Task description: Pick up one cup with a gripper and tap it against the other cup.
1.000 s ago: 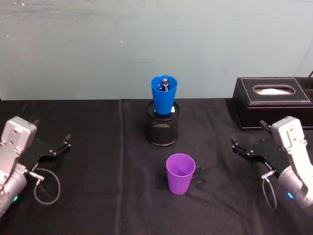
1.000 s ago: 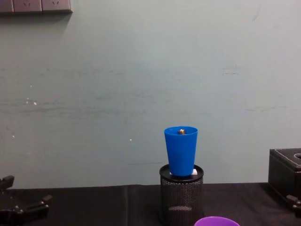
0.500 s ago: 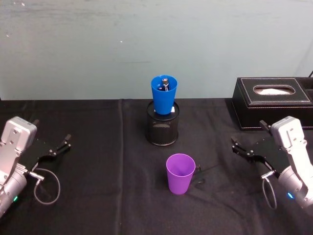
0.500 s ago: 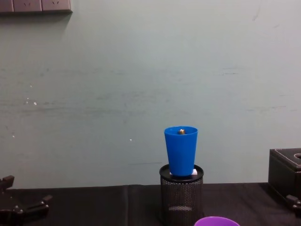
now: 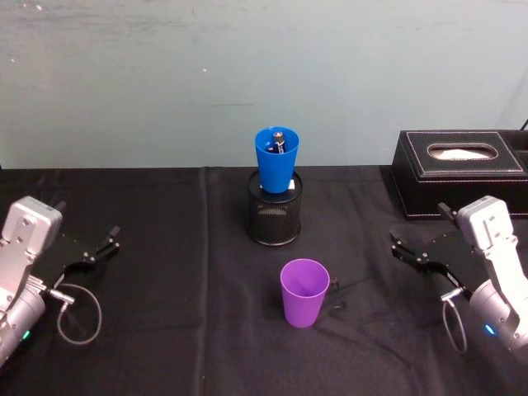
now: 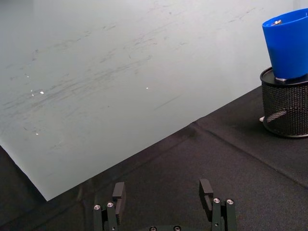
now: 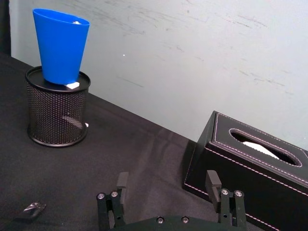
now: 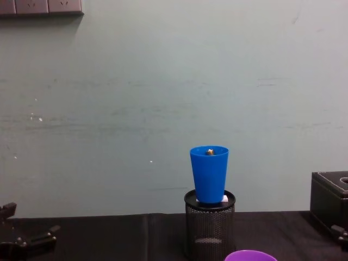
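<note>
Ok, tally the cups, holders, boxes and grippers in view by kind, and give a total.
Plastic cups: 2, the purple cup on the table, the blue cup standing on the black mesh holder.
Mesh holders: 1.
Black tissue box: 1.
Grippers: 2, the left gripper and the right gripper, both open, one at each side.
Total: 6.

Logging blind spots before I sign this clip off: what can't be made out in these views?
- Small item in the blue cup: too small in head view; the rim hides most of it in chest view.
- Purple cup: cut off by chest view's bottom edge.
- Dark scrap, right wrist view: too small to identify.
</note>
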